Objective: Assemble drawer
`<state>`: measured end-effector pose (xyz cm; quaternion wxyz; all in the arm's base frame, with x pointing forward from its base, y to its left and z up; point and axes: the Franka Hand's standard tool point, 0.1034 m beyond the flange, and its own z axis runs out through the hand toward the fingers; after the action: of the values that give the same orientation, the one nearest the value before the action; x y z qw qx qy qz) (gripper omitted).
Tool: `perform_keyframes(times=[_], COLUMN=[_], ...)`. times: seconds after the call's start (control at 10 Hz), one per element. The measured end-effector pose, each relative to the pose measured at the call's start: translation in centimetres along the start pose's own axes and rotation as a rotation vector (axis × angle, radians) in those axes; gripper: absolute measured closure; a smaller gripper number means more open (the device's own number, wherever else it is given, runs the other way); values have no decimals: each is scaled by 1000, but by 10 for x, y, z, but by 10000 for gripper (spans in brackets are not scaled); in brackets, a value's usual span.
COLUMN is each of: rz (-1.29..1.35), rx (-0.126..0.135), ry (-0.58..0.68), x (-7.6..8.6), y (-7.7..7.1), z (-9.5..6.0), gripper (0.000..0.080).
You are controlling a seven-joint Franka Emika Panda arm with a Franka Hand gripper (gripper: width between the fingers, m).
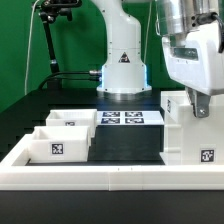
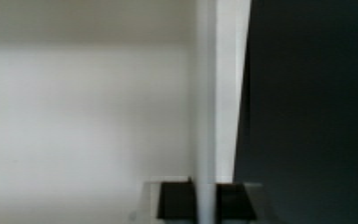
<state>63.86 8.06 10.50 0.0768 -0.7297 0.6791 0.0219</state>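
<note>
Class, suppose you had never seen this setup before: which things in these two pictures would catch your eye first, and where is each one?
First, the tall white drawer shell at the exterior view's right, with the end effector down at its top. Next, the two small white trays on the black table at the exterior view's left. The wrist view shows little more than a white panel edge running between the fingers.

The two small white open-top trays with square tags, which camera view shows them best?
The exterior view. Both small white open-top trays sit one in front of the other on the black table at that view's left, with tags facing the camera. The wrist view shows none of them, only a close white panel edge against darkness.
</note>
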Motion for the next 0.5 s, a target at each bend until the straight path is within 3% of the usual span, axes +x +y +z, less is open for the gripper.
perform_keyframes(times=[0.5], rz=[-11], rx=[3], ry=[0], x=[0], y=[-2], z=[0], gripper=[761])
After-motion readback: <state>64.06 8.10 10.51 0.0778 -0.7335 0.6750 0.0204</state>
